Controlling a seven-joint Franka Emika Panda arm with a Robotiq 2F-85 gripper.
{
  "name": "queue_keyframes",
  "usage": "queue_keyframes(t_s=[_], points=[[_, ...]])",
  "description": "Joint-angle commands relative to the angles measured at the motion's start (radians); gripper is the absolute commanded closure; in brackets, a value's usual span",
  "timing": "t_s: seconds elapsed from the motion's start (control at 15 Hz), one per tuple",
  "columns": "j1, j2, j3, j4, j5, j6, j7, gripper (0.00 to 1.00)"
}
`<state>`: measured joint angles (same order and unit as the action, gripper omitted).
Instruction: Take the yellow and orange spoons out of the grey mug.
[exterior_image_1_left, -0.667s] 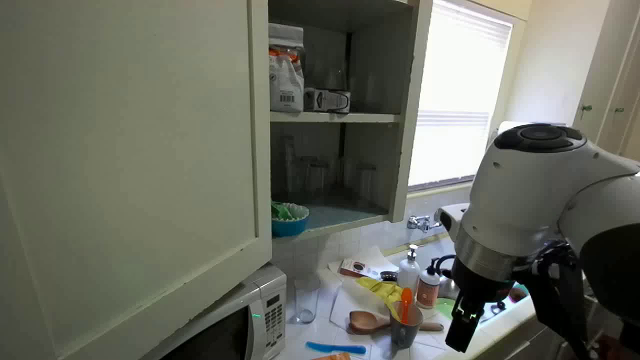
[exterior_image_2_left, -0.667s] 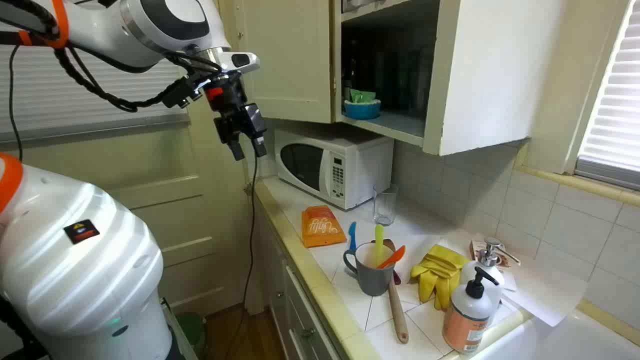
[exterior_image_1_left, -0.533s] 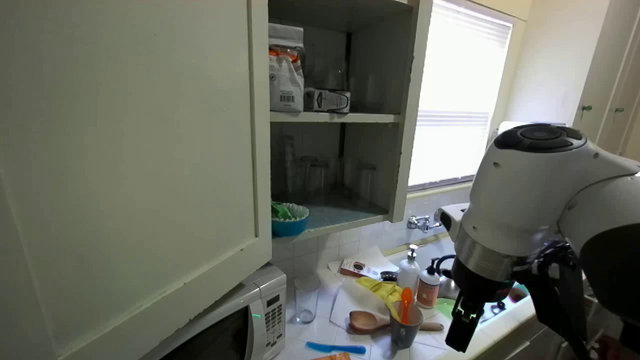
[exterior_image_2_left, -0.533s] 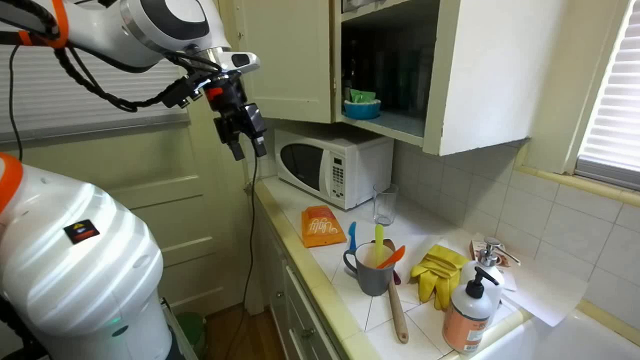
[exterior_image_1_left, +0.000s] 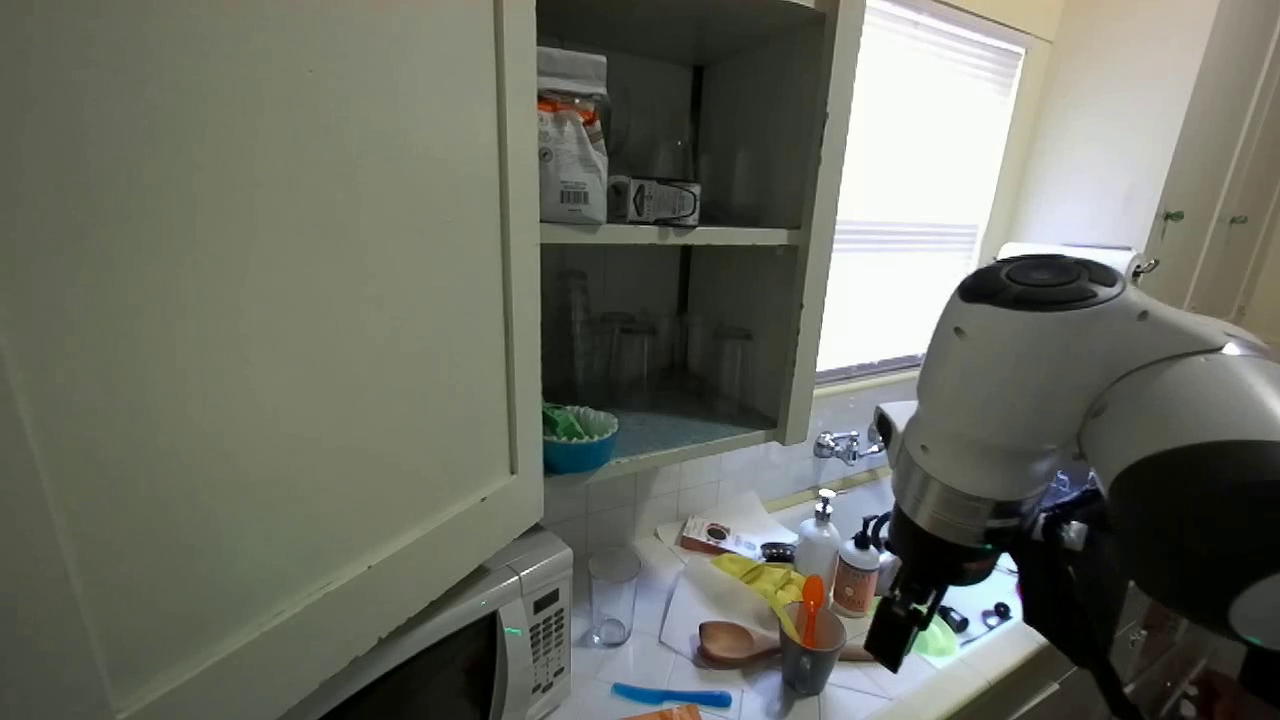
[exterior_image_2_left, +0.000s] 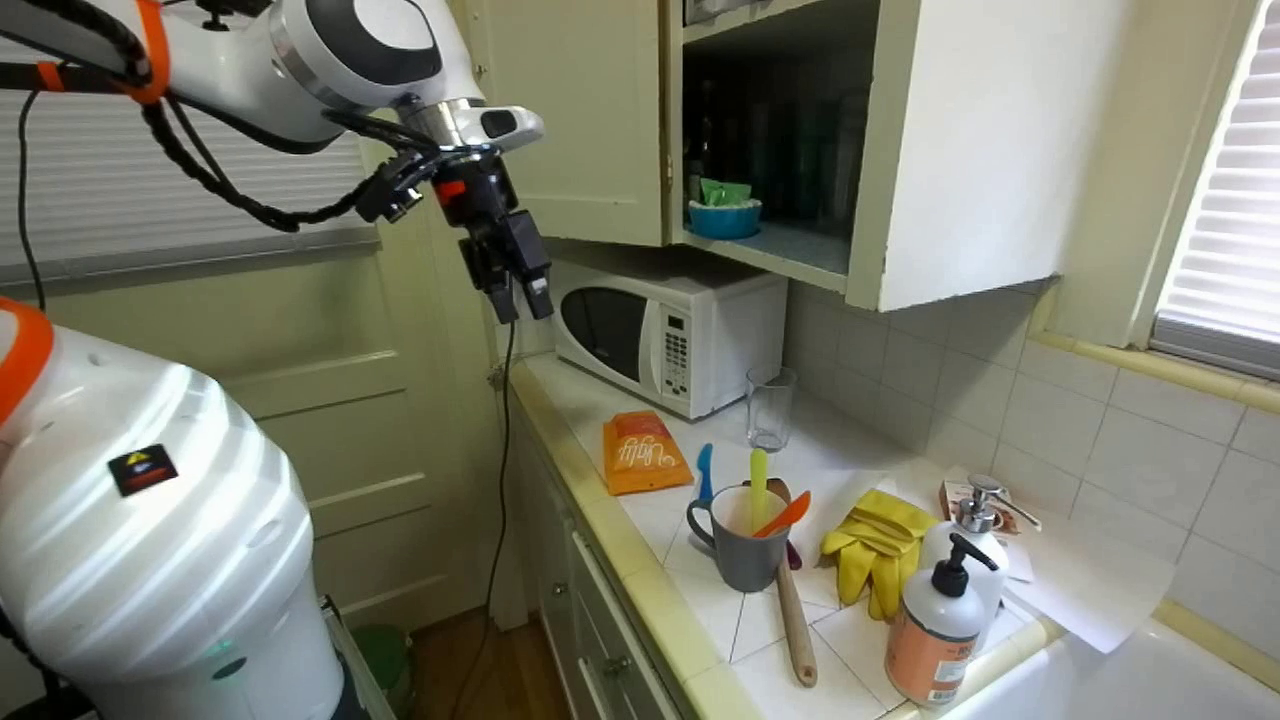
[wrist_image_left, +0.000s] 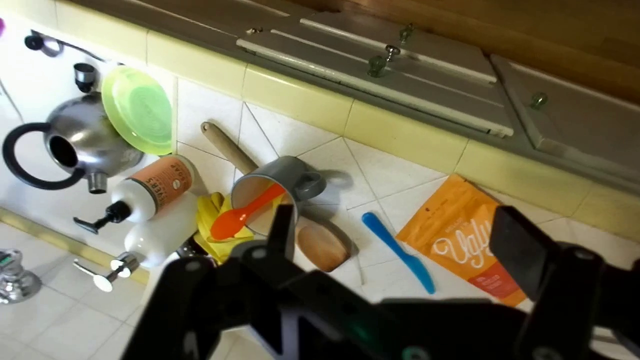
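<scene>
The gripper (exterior_image_2_left: 522, 305) hangs high up, well apart from the grey mug (exterior_image_2_left: 748, 560). In the wrist view its jaws stand wide with nothing in them, so something thin can fit between. The mug stands upright on the counter (exterior_image_2_left: 715, 615). The yellow spoon (exterior_image_2_left: 759, 490) and the orange spoon (exterior_image_2_left: 785, 515) are both inside it: its walls hold them up, so their ends poke out over the rim, where they should be easier to pinch. The yellow one looks almost straight, and the orange one leans toward the yellow gloves (exterior_image_2_left: 885, 540), as the rim seems to prop it. I think leaning apart helps with picking one at a time. The wooden spoon (exterior_image_2_left: 796, 630) lies close beside the mug; I can't tell if they touch. Neither small spoon is out yet, so the job seems just at its start. Next the gripper probably needs to go over the mug slowly, because a bump might tip it.
</scene>
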<state>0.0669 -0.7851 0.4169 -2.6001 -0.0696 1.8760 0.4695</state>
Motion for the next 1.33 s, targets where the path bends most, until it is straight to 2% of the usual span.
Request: queue_keyframes(t_s=[0.0,0.27,0.53,0.73,0.87,1.07,1.13,1.27], points=[[-0.126,0.125,-0.009,0.000,-0.086,0.107,0.135,0.00],[-0.240,0.261,-0.047,-0.006,-0.165,0.229,0.298,0.00],[-0.299,0.420,-0.087,0.027,-0.223,0.374,0.511,0.00],[-0.329,0.523,-0.095,0.077,-0.337,0.441,0.701,0.00],[-0.326,0.586,-0.113,0.119,-0.421,0.427,0.790,0.00],[-0.278,0.669,-0.166,0.185,-0.466,0.394,0.866,0.00],[-0.246,0.593,-0.200,0.126,-0.435,0.412,0.797,0.00],[-0.235,0.638,-0.219,0.158,-0.446,0.413,0.822,0.00]])
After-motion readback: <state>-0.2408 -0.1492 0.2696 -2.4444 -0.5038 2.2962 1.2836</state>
